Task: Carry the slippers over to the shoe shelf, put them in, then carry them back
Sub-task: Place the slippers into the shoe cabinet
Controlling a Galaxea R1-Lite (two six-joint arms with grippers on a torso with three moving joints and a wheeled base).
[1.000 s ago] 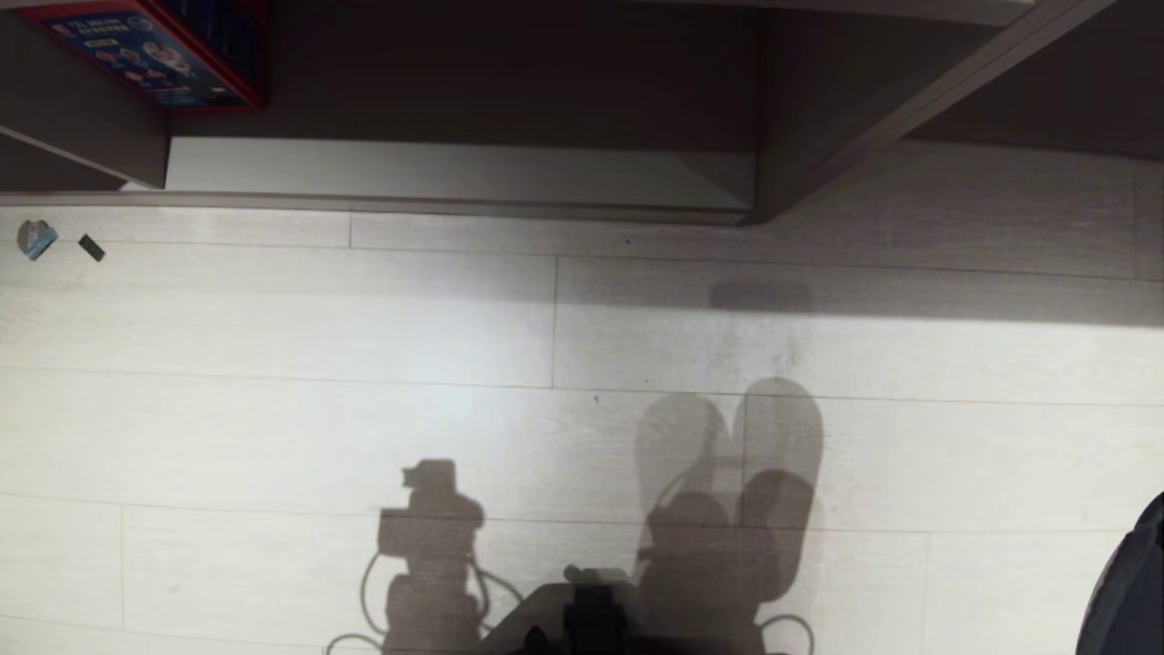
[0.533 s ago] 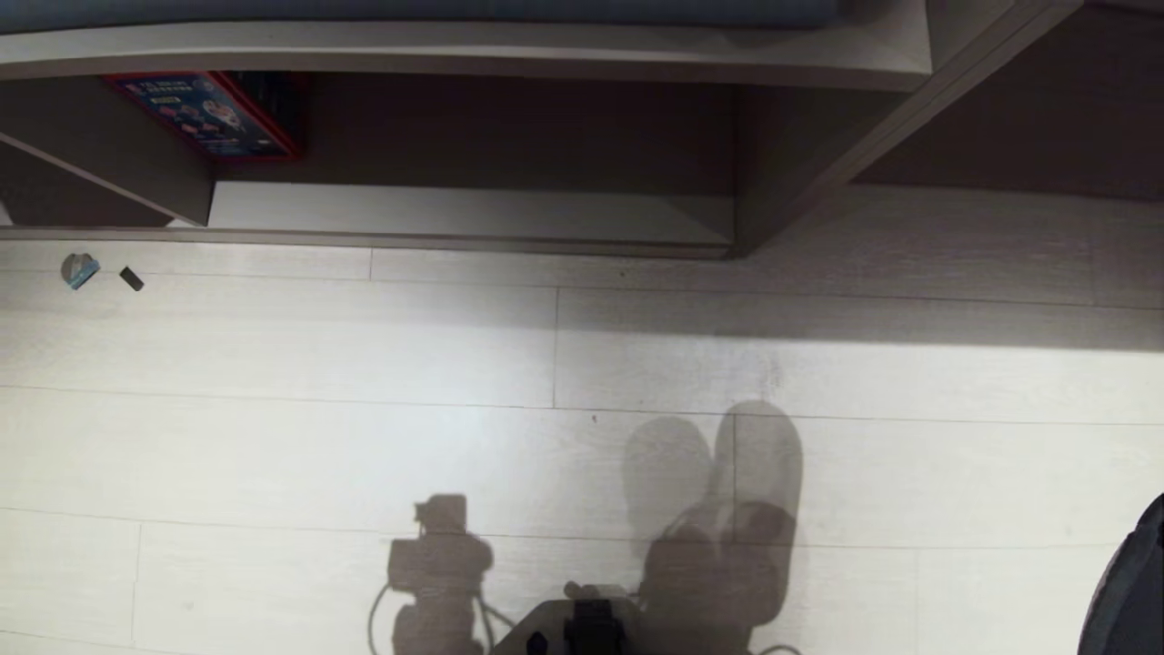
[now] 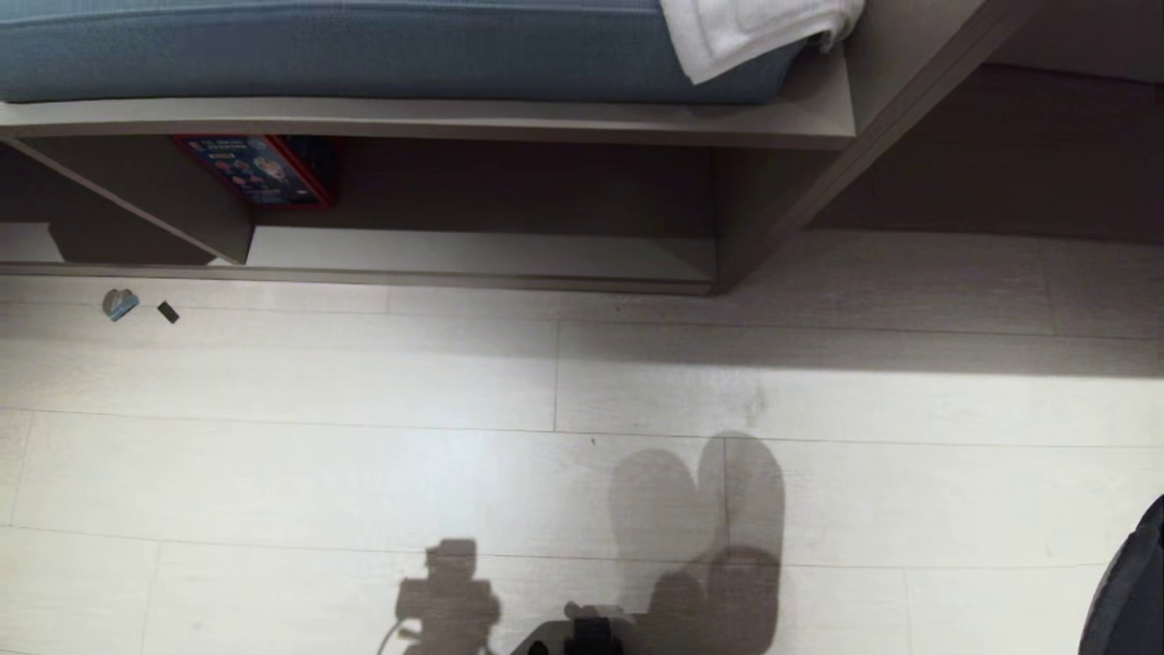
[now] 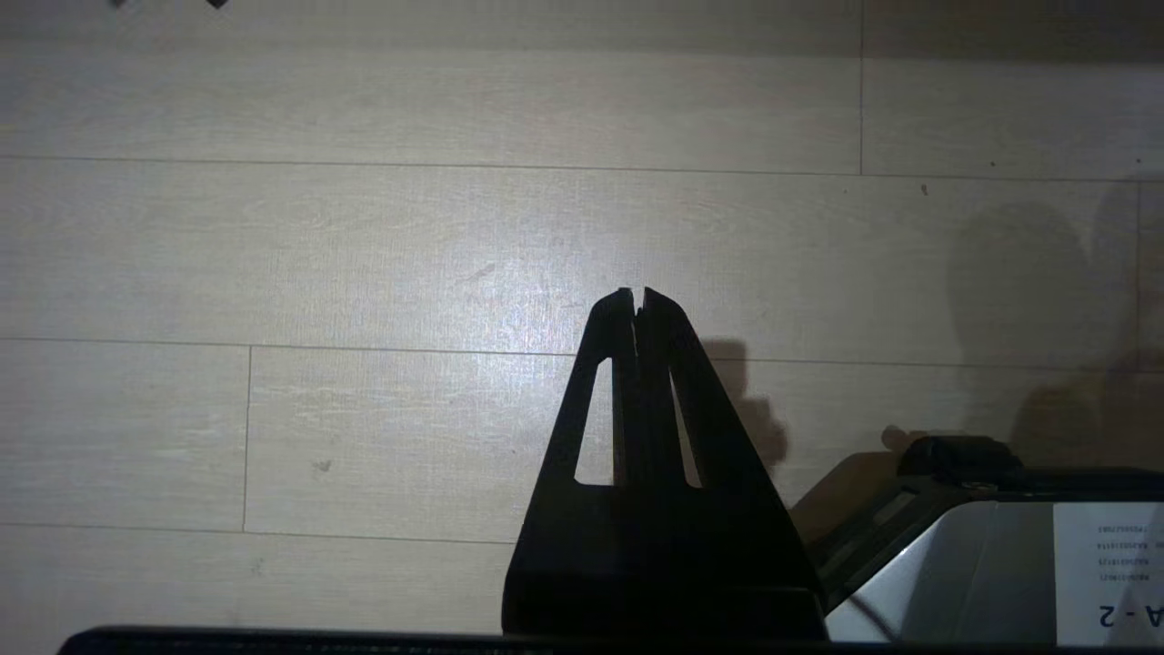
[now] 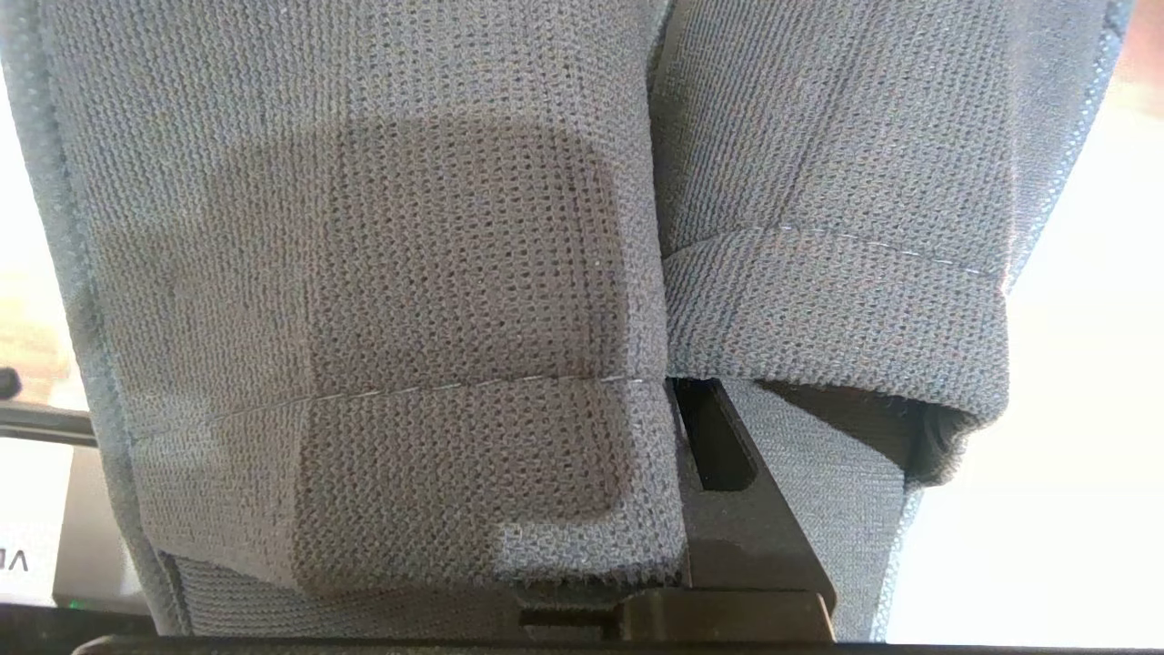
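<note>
The two dark grey knitted slippers (image 5: pixel 409 273) fill the right wrist view, side by side, bands toward the camera. My right gripper (image 5: pixel 671 387) is shut on them where they meet; one black finger (image 5: pixel 737 509) shows between them, the other is hidden by fabric. In the head view only their shadow (image 3: pixel 718 518) falls on the pale floor, and neither gripper shows. The shoe shelf (image 3: pixel 473 255) lies ahead, a low cubby with a pale base board and a vertical divider (image 3: pixel 746 218) at its right. My left gripper (image 4: pixel 638 296) hangs shut and empty over the floor.
Above the cubby runs a bench with a blue cushion (image 3: pixel 364 45) and a white towel (image 3: pixel 755 27). A red-edged box (image 3: pixel 255 168) stands in the cubby's left end. Two small scraps (image 3: pixel 120 303) lie on the floor at left. A dark object (image 3: pixel 1137 591) juts in at lower right.
The whole head view has shifted: the shelf sits lower in the picture, and the cushion and towel have come into view. The camera rose; the things kept still.
</note>
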